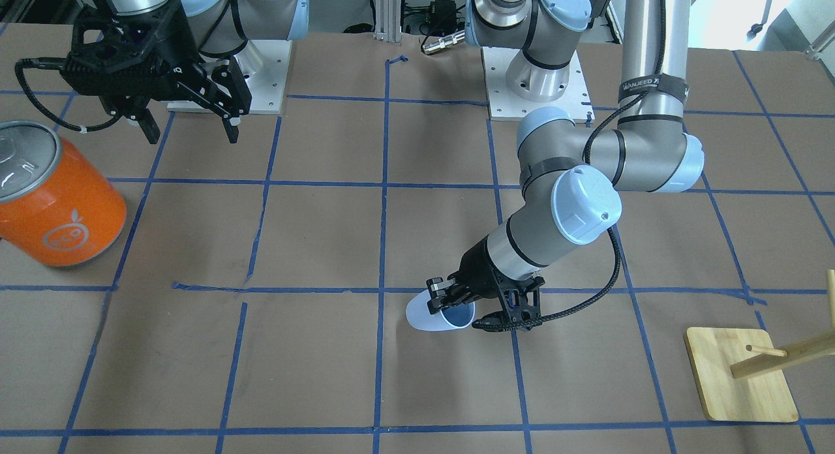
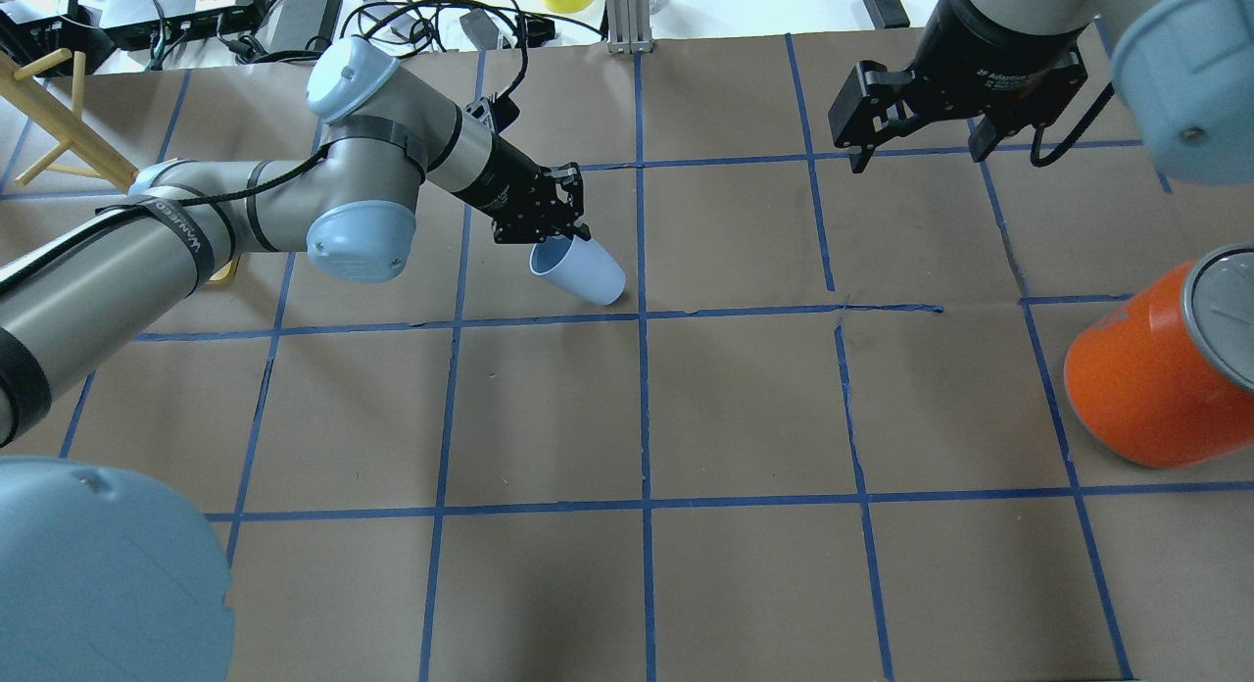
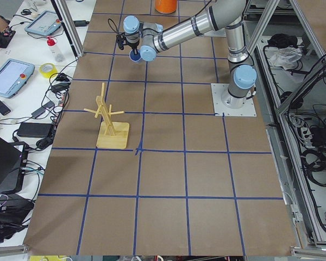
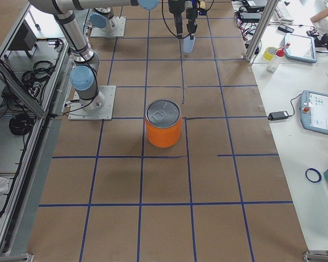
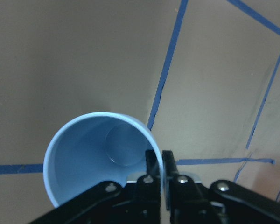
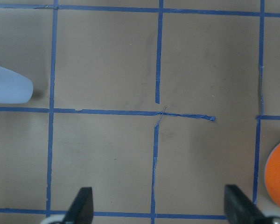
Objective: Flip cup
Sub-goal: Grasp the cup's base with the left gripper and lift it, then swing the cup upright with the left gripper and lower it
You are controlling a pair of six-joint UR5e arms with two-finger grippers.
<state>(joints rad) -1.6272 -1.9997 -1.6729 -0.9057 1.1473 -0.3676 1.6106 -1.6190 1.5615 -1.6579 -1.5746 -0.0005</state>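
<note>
The small pale blue-white tapered plastic cup (image 2: 584, 273) lies tipped over on its side, its light blue mouth turned up toward the left arm and its closed base pointing toward the middle of the table. It sits low over the brown paper-covered table (image 2: 745, 408) marked with a blue tape grid, just on the left arm's side of the centre tape line and in the half of the table away from the robot's base. Whether its wall touches the paper cannot be told. The left gripper (image 2: 564, 234) pinches the cup's rim with its jaws drawn narrow. In the left wrist view one finger (image 5: 152, 164) is inside the mouth and the other outside the wall, and the round bottom shows deep inside the cup (image 5: 91, 156). The right gripper (image 1: 190, 132) hangs above the table away from its own base, well apart from the cup, with its jaws spread wide and nothing between them. A large orange can with a silver top (image 1: 62, 203) stands upright well in from the table's edge on the right arm's side. A light wooden peg stand on a flat square base (image 1: 740, 376) stands on the opposite side, beyond the left arm.
</note>
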